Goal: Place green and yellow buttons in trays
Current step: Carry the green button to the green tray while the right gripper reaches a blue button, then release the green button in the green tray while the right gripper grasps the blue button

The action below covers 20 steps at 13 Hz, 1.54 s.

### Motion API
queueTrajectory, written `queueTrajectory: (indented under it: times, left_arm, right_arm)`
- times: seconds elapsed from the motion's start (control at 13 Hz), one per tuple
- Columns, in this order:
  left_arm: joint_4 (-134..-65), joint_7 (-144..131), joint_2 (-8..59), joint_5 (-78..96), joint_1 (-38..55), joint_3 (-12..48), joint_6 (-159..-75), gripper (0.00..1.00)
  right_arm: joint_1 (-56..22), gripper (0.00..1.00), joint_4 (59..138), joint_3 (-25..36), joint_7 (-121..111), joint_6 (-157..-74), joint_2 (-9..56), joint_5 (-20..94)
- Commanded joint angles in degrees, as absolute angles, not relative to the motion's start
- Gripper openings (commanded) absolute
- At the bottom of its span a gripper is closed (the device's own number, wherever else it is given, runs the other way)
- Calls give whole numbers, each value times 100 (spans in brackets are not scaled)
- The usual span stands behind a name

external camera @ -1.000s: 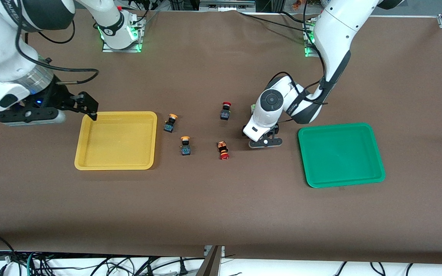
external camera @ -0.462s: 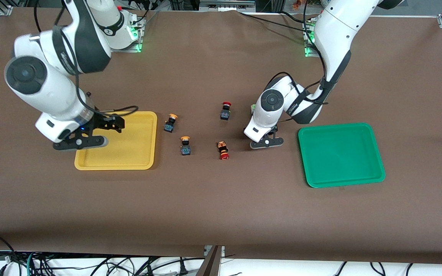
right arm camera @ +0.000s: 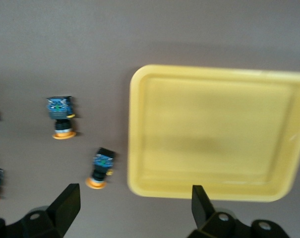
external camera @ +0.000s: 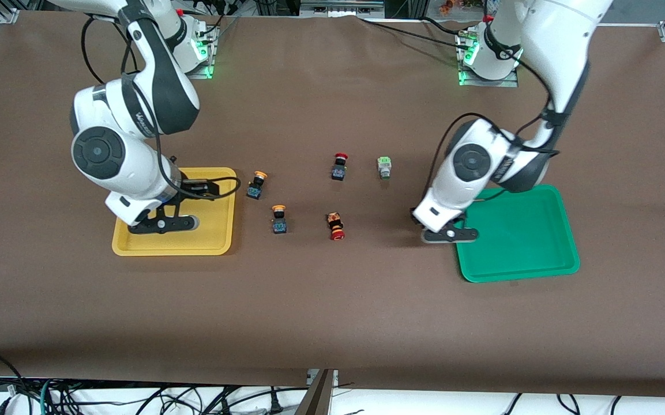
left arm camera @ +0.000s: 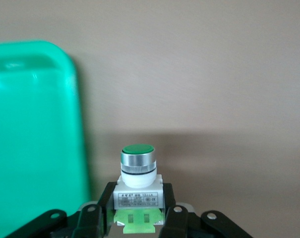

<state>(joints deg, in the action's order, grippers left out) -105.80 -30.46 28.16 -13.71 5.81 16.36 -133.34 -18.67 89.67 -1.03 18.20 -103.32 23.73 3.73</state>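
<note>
buttons [external camera: 278,219] between trays [external camera: 173,245] | one button [external camera: 384,167] nearer left arm's end

There were two trays on the table [external camera: 332,323]: one yellow tray [external camera: 136,245] and one green tray [external camera: 528,268]. There were two yellow-capped buttons [external camera: 258,185] [external camera: 278,218], two red-capped switches [external camera: 339,166] [external camera: 335,225] and two green-capped buttons, one lying on the table [external camera: 384,167] and one held in a claw [left arm camera: 138,184]. That made six small switches in all. There were two robot arms, each with one claw.
</note>
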Motion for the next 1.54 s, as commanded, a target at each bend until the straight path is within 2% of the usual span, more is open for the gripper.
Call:
queueTrajectory:
  times: [0.0, 0.15, 0.46, 0.85, 1.0, 1.15, 1.23, 1.38, 1.46]
  left_arm:
    - [-11021, -2070, 2400, -1424, 37, 1609, -13289, 0]
    - [-11161, -1087, 2303, -970, -132, 1189, -13298, 0]
    - [-11443, 1007, 2294, 227, -132, 142, -13350, 0]
    - [-11970, 1230, 2399, 308, -158, -255, -14008, 0]
    - [-11979, 1239, 2434, 308, -202, -351, -14027, 0]
    - [-12076, 1239, 2478, 308, -263, -360, -14045, 0]
    - [-12076, 1231, 2487, 325, -264, -369, -14045, 8]
    - [-12076, 1117, 2514, 325, -264, -369, -14028, 43]
    - [-12076, 1116, 2514, 334, -264, -369, -14001, 67]
  right_arm:
    - [-2064, 99, 9139, -97, 2590, -10423, 2610, 755]
    - [-2328, 99, 9551, -97, 3248, -10799, 2698, 765]
    - [-2663, 99, 10536, -97, 4129, -12074, 2733, 765]
    - [-2856, 97, 11398, -105, 4474, -13445, 2944, 765]
    - [-2900, 90, 11505, -105, 4474, -13693, 3006, 765]
    - [-2900, 70, 11496, -105, 4465, -13693, 3041, 765]
    - [-2900, 54, 11487, -105, 4456, -13667, 3024, 765]
    - [-2900, 26, 11452, -105, 4404, -13606, 2962, 765]
    - [-2900, 19, 11391, -97, 4369, -13458, 2884, 765]
